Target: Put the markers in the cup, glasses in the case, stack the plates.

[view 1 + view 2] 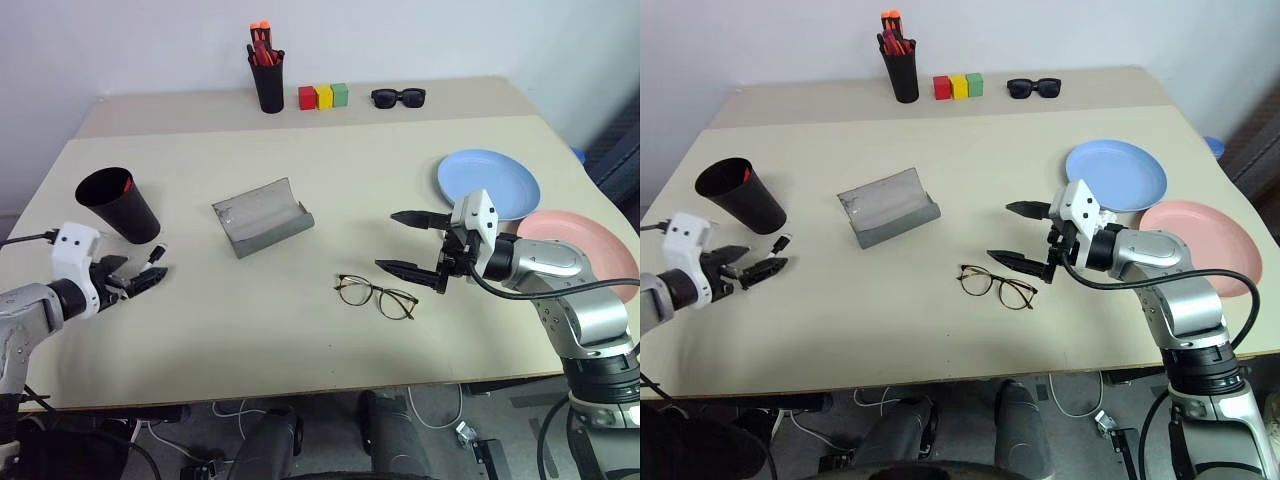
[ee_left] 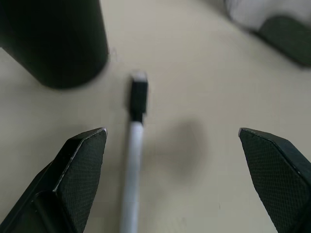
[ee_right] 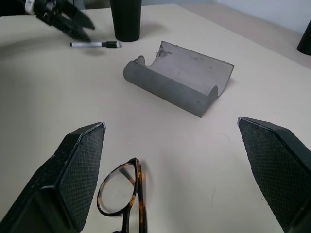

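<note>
A: so what's the arm build like?
B: silver-grey metal links, black joint bands, a white boxy wrist block on each. black cable loops off the right arm (image 1: pixel 560 290).
A: fingers?
B: black, pointed, cross-hatched pads (image 3: pixel 80 170).

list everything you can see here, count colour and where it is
table: 1, beige, under everything
cup: 1, black, left side, something red inside
marker: 1, white with black cap, lying beside the cup, between the open left fingers
case: 1, grey, open, centre
glasses: 1, thin dark frame, front centre, lying on the table
plates: 2, light blue and pink, right side, side by side, unstacked
pen holder: 1, black, back, holding orange-capped markers
blocks: 3, red, yellow, green, back row
sunglasses: 1, black, back
left gripper: open, low at the marker
right gripper: open, above the glasses
</note>
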